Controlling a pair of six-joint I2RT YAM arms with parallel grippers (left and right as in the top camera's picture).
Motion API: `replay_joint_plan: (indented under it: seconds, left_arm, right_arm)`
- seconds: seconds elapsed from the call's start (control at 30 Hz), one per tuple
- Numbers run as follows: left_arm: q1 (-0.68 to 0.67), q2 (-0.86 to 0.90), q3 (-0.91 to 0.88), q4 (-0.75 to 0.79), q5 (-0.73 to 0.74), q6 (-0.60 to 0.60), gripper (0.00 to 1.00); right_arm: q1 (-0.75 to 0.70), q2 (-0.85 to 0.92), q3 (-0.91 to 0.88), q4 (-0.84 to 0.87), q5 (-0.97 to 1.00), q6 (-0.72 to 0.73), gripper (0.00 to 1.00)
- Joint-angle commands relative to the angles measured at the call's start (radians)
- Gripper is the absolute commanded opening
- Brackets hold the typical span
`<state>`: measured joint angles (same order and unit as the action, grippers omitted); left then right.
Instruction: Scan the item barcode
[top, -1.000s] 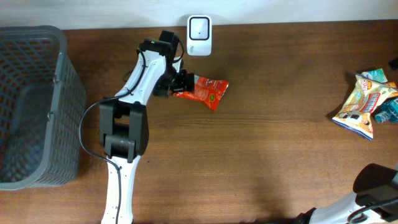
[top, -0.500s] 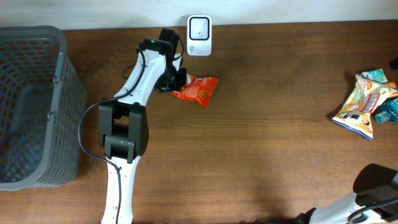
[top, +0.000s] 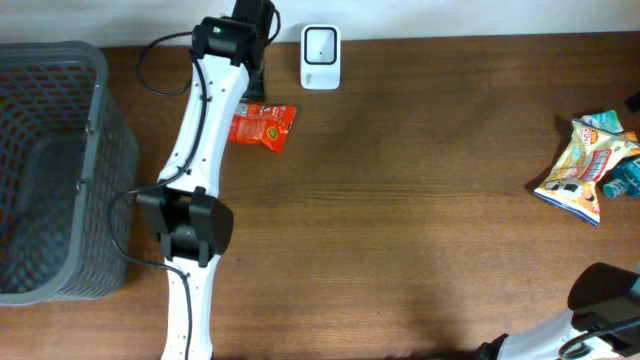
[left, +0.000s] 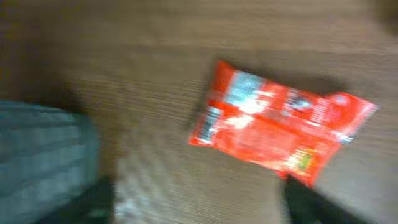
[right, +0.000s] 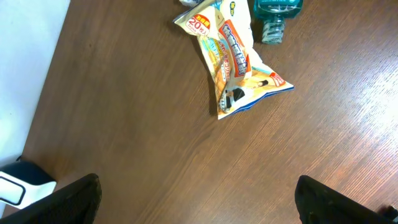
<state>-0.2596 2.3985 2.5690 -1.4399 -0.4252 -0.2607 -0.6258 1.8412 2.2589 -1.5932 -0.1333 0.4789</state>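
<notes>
packet (top: 266, 125), red, lies flat on the table (top: 420, 230), below and just left of the scanner (top: 320, 43) in the overhead view, with its left edge hidden under the left arm (top: 205, 120). left claw (left: 199, 202) hangs near the packet, jaws wide apart with nothing between them, though the wrist view is blurred. right claw (right: 205, 199) is also wide open and empty, with a snack bag (right: 233, 56) and a teal bottle (right: 273, 12) ahead of it. a grey basket (top: 110, 170) sits at the far left.
</notes>
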Motion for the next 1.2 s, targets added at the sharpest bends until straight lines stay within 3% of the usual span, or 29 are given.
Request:
replay_joint_plan:
  seconds: [0.0, 0.13, 0.27, 0.37, 0.43, 0.53, 0.63, 0.7, 0.77, 0.9, 1.07, 1.17]
  left_arm:
    - [0.057, 0.106, 0.01, 0.007, 0.169, -0.034, 0.99]
    - [0.135, 0.207, 0.01, -0.003, 0.222, -0.037, 1.0]
    - [0.192, 0.257, 0.01, 0.007, 0.448, -0.016, 0.77]
    - [0.197, 0.301, 0.01, 0.032, 0.611, 0.034, 0.82]
    - [0.195, 0.33, 0.008, 0.047, 0.738, 0.08, 0.79]
    - [0.195, 0.358, 0.005, 0.052, 0.743, 0.08, 0.75]
    - [0.197, 0.361, 0.009, 0.057, 0.743, 0.08, 0.27]
    - [0.198, 0.359, 0.023, 0.042, 0.742, 0.08, 0.14]
    - [0.198, 0.356, 0.061, 0.012, 0.738, 0.08, 0.1]
    - [0.198, 0.347, 0.275, -0.093, 0.629, 0.08, 0.0]
    - [0.188, 0.329, 0.571, -0.185, 0.402, 0.089, 0.0]
    - [0.15, 0.303, 0.571, -0.217, 0.085, 0.099, 0.0]
  right_arm:
    - [-0.002, -0.002, 0.002, 0.0, -0.002, 0.008, 0.98]
    - [-0.002, -0.002, 0.002, 0.0, -0.002, 0.008, 0.98]
    - [-0.002, -0.002, 0.002, 0.0, -0.002, 0.008, 0.98]
    - [-0.002, -0.002, 0.002, 0.0, -0.002, 0.008, 0.98]
    - [-0.002, -0.002, 0.002, 0.0, -0.002, 0.008, 0.98]
    - [-0.002, -0.002, 0.002, 0.0, -0.002, 0.008, 0.98]
    - [-0.002, -0.002, 0.002, 0.0, -0.002, 0.008, 0.99]
    - [-0.002, -0.002, 0.002, 0.0, -0.002, 0.008, 0.98]
    - [-0.002, -0.002, 0.002, 0.0, -0.002, 0.008, 0.98]
    - [-0.002, -0.002, 0.002, 0.0, -0.002, 0.008, 0.98]
    - [-0.002, -0.002, 0.002, 0.0, -0.002, 0.008, 0.98]
    - [-0.002, -0.002, 0.002, 0.0, -0.002, 0.008, 0.98]
